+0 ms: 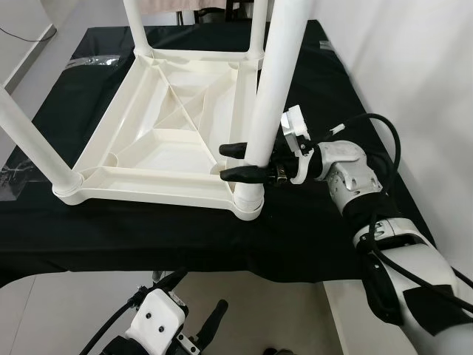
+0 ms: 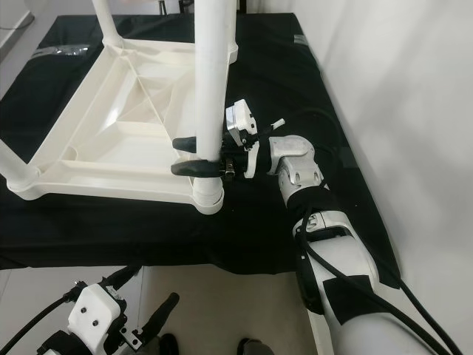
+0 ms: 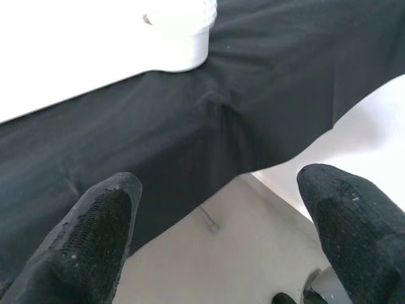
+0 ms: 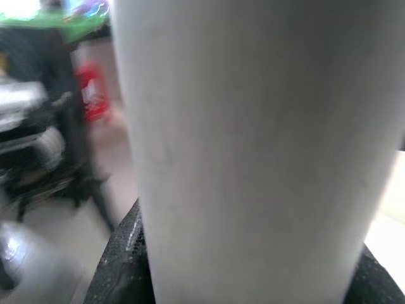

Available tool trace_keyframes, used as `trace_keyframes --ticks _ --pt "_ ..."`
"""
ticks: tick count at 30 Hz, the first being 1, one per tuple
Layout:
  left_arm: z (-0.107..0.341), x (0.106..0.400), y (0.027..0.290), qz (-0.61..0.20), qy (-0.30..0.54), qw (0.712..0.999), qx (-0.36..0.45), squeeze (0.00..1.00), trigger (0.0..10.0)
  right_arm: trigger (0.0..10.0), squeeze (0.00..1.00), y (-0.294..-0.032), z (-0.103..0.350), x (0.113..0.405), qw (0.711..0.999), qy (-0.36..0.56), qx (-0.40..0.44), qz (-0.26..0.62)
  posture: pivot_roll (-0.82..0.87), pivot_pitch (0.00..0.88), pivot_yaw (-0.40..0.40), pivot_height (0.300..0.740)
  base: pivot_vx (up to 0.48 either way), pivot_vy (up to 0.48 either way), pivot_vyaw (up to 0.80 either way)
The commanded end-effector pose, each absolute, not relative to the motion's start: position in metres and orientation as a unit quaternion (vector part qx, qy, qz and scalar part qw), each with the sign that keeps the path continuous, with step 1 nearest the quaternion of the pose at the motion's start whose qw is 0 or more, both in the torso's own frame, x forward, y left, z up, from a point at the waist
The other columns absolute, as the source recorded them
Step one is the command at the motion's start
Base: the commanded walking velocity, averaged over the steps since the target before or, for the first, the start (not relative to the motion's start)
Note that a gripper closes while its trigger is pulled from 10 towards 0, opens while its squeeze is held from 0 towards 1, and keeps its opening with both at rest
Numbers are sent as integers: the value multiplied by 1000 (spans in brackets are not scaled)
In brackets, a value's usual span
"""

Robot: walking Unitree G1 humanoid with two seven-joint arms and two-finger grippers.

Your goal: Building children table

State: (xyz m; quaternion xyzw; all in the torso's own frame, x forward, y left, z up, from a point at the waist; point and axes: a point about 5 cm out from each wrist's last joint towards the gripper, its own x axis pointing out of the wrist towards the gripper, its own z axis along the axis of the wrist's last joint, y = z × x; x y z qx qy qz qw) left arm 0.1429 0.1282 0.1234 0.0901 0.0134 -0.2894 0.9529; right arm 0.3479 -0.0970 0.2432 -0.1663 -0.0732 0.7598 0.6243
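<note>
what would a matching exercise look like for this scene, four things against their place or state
Things:
1. right gripper
2. left gripper
3. upturned white plastic tabletop
4. black cloth

States:
A. spread under the tabletop
B. open, low, below the cloth's front edge
C. lying underside up, legs rising from its corners
D. shut on the near white round table leg

Pairs: 1-D, 2-B, 3-C, 4-A
</note>
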Motion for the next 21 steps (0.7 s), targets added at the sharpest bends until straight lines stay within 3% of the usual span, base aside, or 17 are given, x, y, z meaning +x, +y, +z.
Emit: trace_keyframes --ticks 1,6,10,21 --pt "123 140 128 -293 19 951 97 0 10000 10000 0 -94 213 338 592 -5 -179 786 72 240 -32 740 0 0 0" --pt "123 140 128 -292 18 951 98 0 10000 10000 0 -86 213 332 562 8 -200 803 73 239 -34 740 0 0 0" --pt "122 141 128 -292 18 951 99 0 10000 10000 0 -82 215 334 560 6 -206 803 72 237 -38 740 0 0 0" --pt "122 142 126 -288 16 952 99 0 10000 10000 0 -86 264 360 648 -100 -53 753 71 233 -45 740 0 0 0"
